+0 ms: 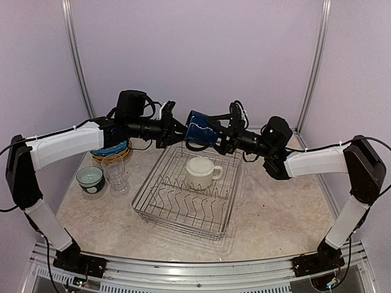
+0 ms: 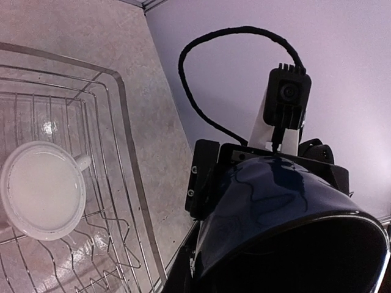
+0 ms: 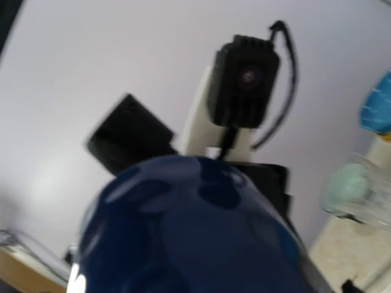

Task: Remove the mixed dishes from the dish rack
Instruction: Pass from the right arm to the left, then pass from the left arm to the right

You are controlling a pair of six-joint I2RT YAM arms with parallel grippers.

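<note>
Soft light — glints on dark navy mug (image 2: 275,201), right-wrist view blurred.

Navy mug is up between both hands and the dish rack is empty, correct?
Not empty: the top external view shows a cream mug in the dish rack. The navy mug is up between the left hand and right hand.

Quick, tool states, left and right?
Left tool: at the navy mug, grip cannot be told.
Right tool: open at the navy mug.
</note>
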